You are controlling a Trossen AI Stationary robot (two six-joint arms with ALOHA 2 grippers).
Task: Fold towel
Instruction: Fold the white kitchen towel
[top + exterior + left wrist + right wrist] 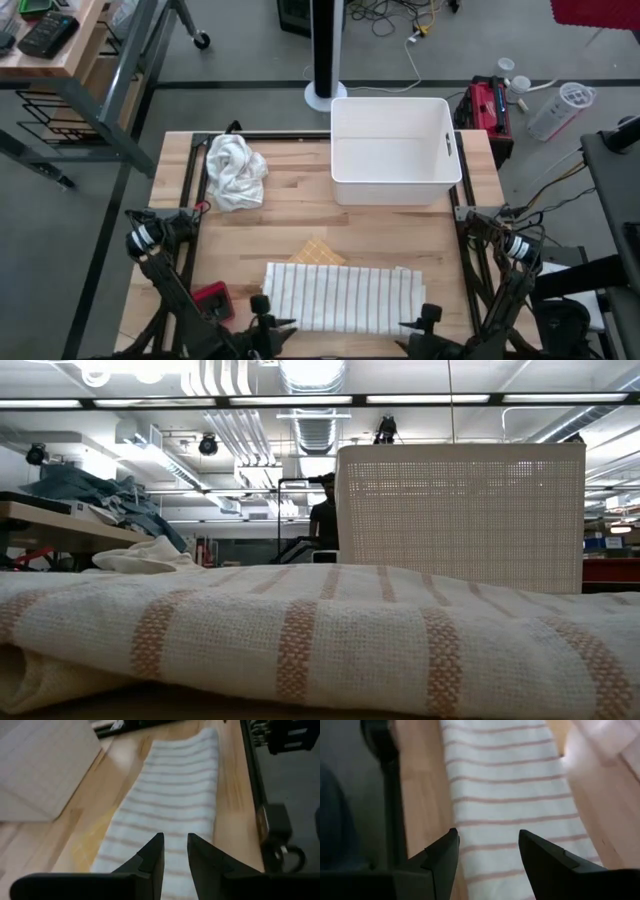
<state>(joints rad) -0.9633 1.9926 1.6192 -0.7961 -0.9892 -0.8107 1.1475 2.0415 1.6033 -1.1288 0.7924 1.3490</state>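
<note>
A white towel with thin tan stripes [343, 297] lies folded into a long band along the table's near edge; it fills the foreground of the low view [300, 635]. My left gripper [278, 325] hovers at the towel's left end, open with a narrow gap [175, 840]. My right gripper [408, 325] hovers at the right end, open wider [487, 837]. Both point along the towel toward each other, and neither touches it.
A white bin [395, 150] stands at the far right of the table. A crumpled white cloth [235, 172] lies far left. A tan waffle cloth [318, 251] peeks out beside the towel's far edge. A red object [212, 300] sits left of the towel.
</note>
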